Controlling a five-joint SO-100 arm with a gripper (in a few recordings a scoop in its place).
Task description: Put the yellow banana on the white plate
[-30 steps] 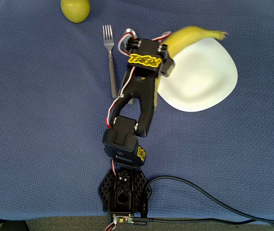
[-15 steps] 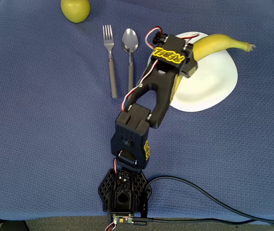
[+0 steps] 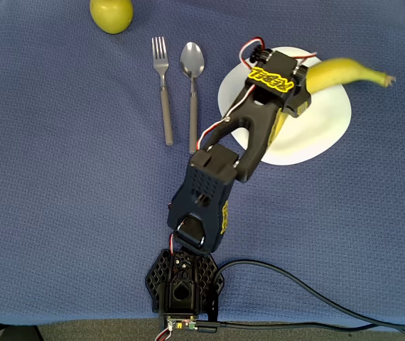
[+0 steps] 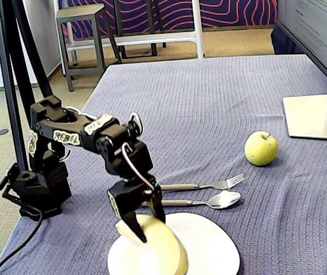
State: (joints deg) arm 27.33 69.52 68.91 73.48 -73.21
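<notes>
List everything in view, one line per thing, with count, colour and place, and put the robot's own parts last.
Long curved yellow banana: one, yellow, held over the plate, its tip past the plate's right edge in the overhead view.
Plain matte white plate: one, white, on the cloth right of the cutlery in the overhead view.
Metal fork: one, silver, left of the spoon.
Metal spoon: one, silver, between fork and plate.
Round yellow-green fruit: one, at the top edge, left of the fork.
Blue woven tablecloth: one, covering the table.
Monitor stand: one, grey, at the right in the fixed view.
Metal stools: two, behind the table.
Black cables: two, running from the arm's base.
Black arm: one, with yellow lettering.
Gripper: one, black, shut on the banana.
</notes>
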